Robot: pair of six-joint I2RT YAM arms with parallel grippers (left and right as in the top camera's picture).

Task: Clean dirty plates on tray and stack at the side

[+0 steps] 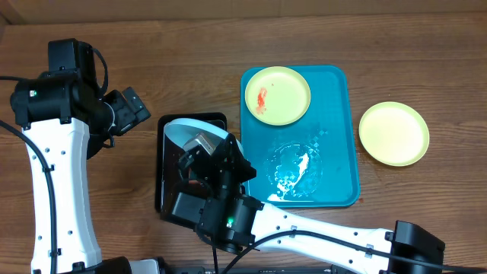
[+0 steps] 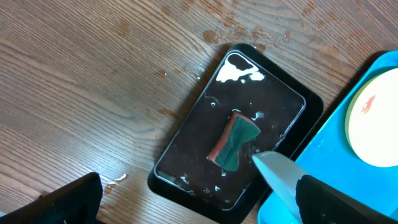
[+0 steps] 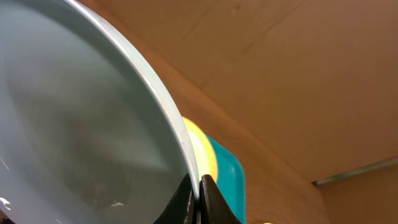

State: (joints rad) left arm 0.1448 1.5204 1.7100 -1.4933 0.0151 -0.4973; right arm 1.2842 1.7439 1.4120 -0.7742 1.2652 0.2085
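My right gripper (image 1: 204, 149) is shut on the rim of the light-blue rimmed plate (image 1: 190, 128) and holds it tilted on edge over the black tray (image 1: 164, 199). In the right wrist view the fingers (image 3: 199, 198) pinch the rim, and the plate (image 3: 74, 124) fills the left side. A yellow-green rimmed plate (image 1: 277, 95) with a red smear lies at the far end of the turquoise tray (image 1: 338, 137). Another yellow-green plate (image 1: 393, 134) lies on the table to the right of the tray. My left gripper (image 1: 131, 105) is open and empty, left of the black tray.
In the left wrist view the black tray (image 2: 186, 137) holds water and a green-and-brown sponge (image 2: 235, 143), with the held plate's edge (image 2: 280, 175) over its near corner. Water and foam (image 1: 295, 171) lie on the turquoise tray's near half. The table is wooden.
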